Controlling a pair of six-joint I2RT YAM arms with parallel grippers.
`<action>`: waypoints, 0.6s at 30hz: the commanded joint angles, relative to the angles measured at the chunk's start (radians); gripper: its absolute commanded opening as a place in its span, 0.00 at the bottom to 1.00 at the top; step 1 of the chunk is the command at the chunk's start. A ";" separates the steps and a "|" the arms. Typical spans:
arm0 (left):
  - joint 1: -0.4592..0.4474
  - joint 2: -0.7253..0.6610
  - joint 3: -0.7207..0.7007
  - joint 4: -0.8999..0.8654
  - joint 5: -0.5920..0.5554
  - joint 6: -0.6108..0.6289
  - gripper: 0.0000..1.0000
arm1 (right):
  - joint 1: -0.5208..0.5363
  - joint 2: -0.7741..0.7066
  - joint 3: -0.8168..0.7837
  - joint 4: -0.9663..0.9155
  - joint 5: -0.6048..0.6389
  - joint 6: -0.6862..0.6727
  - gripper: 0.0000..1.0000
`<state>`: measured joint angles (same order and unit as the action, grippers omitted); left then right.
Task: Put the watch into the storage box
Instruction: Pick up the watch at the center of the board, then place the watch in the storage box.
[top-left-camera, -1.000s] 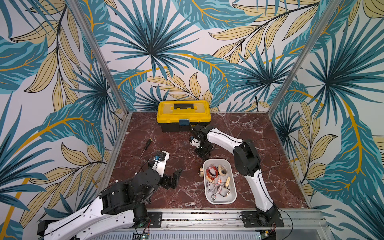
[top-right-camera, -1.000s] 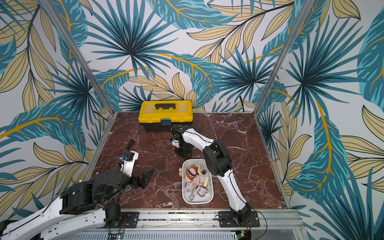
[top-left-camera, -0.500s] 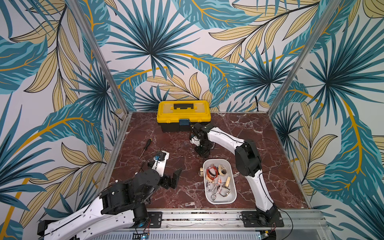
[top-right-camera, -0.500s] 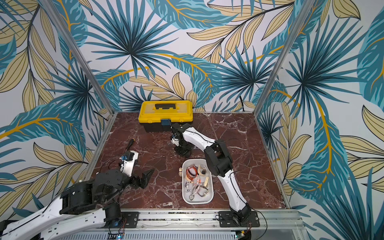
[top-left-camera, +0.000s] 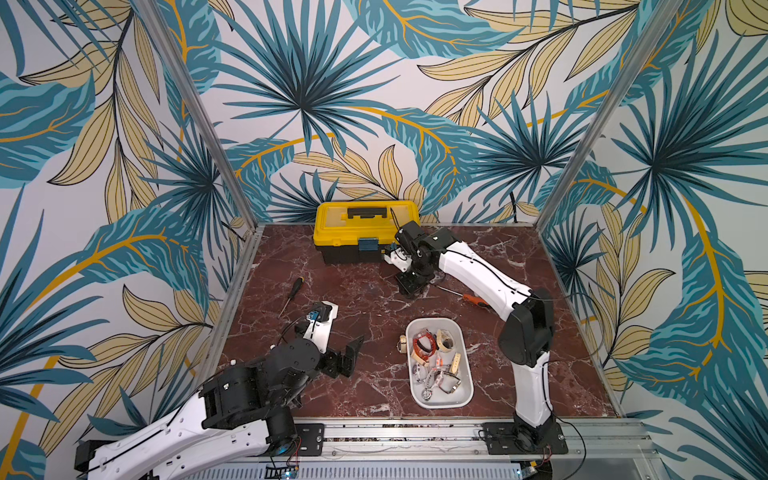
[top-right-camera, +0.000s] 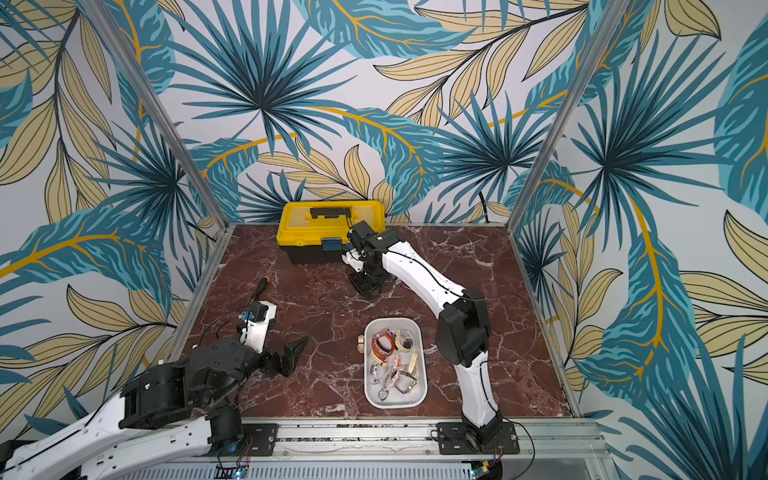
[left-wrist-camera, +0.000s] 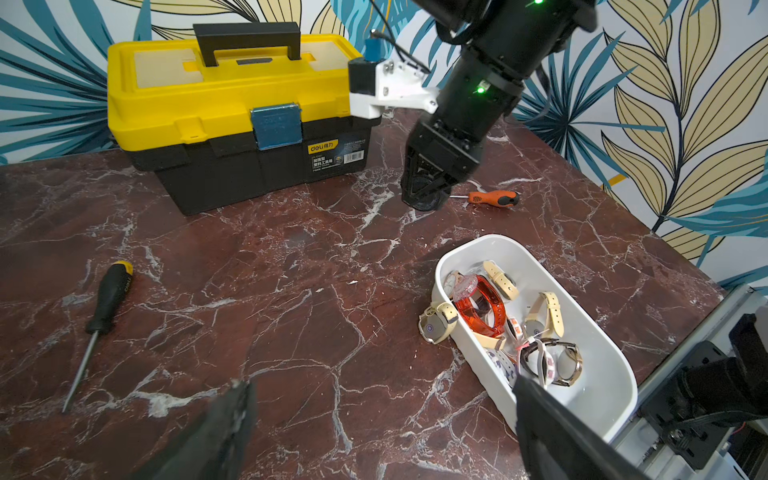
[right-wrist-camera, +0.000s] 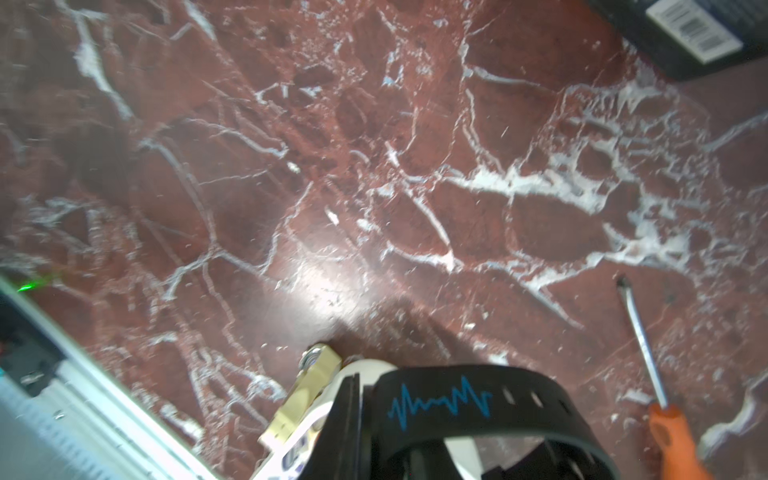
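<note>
Marble worktop (top-left-camera: 374, 307), near edge to far edge. At the near left corner, the left gripper (left-wrist-camera: 380, 382) hovers with jaws spread fully apart and nothing between them. Near the front edge, right of centre, the storage box (top-left-camera: 451, 400) holds a heap of watches. A beige watch (left-wrist-camera: 434, 322) lies outside it, against its left wall. Toward the left edge lies a black-handled screwdriver (top-left-camera: 293, 291). Past the box, toward the far edge, an orange-handled screwdriver (top-left-camera: 473, 300) lies beside the right gripper (top-left-camera: 409, 289), which points down at the worktop. Its jaws are nearly closed, pinching the black watch (right-wrist-camera: 457, 399), whose strap bears a blue pulse line, well apart from the storage box. A yellow-lidded toolbox (top-left-camera: 365, 232) stands at the far edge.
</note>
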<state>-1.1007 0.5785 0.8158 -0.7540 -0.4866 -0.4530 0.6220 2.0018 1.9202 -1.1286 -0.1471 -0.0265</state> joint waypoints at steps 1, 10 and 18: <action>0.002 -0.003 -0.014 -0.018 -0.001 0.005 1.00 | -0.001 -0.136 -0.165 0.002 -0.107 0.096 0.18; 0.002 0.008 -0.015 0.008 0.034 0.008 1.00 | 0.005 -0.494 -0.682 0.243 -0.264 0.345 0.19; 0.002 0.030 -0.019 0.043 0.056 -0.005 1.00 | 0.035 -0.682 -0.966 0.461 -0.345 0.491 0.21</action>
<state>-1.1007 0.6083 0.8158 -0.7483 -0.4458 -0.4568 0.6506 1.3670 1.0161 -0.8005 -0.4385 0.3717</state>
